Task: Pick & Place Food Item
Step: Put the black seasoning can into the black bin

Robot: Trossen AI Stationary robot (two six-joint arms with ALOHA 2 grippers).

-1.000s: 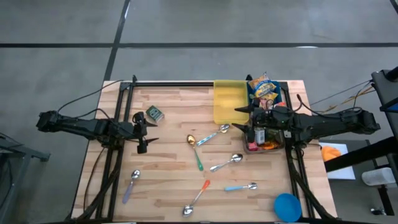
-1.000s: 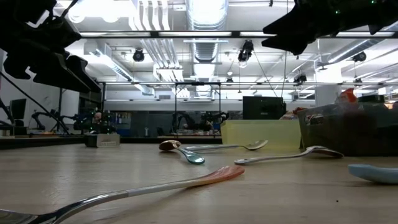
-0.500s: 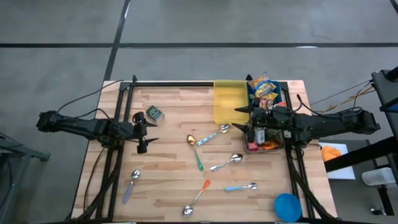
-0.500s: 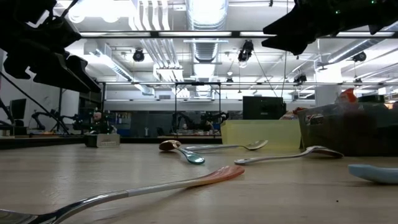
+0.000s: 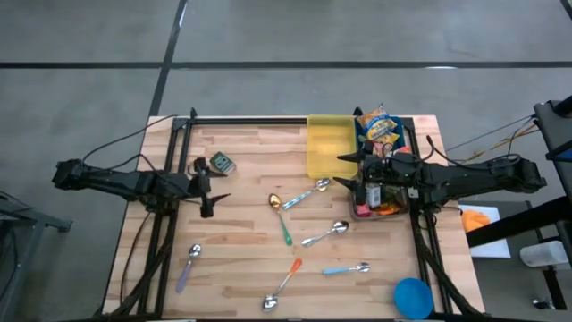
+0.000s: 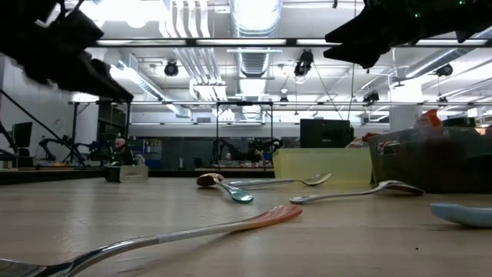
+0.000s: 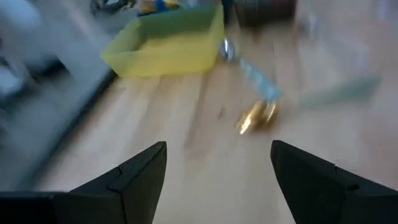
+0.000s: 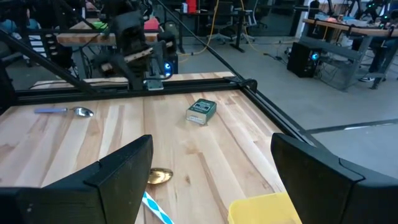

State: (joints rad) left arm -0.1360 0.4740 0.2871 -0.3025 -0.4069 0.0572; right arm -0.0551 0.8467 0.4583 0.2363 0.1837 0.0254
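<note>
A small green tin (image 5: 222,164) (image 8: 201,111) lies flat on the wooden table at the far left. A yellow and blue snack bag (image 5: 379,125) sits in a dark bin (image 5: 407,143) at the far right, beside a yellow tray (image 5: 329,148) (image 7: 168,43). My left gripper (image 5: 213,190) (image 7: 217,149) hangs open above the table's left part, just near of the tin, holding nothing. My right gripper (image 5: 345,172) (image 8: 211,143) hangs open above the near end of the yellow tray, pointing toward the table's left, with nothing between its fingers.
Several spoons lie scattered over the middle and near part of the table, among them a gold-bowled one (image 5: 275,201) (image 7: 255,117) and an orange-handled one (image 5: 288,277) (image 6: 261,218). A blue bowl (image 5: 413,296) stands at the near right corner. Black frame rails (image 5: 250,121) border the table.
My left gripper has tipped its fingers upward a little while staying over the same spot; in the low view its dark shape now sits higher. It stays open. Nothing on the table has moved.
</note>
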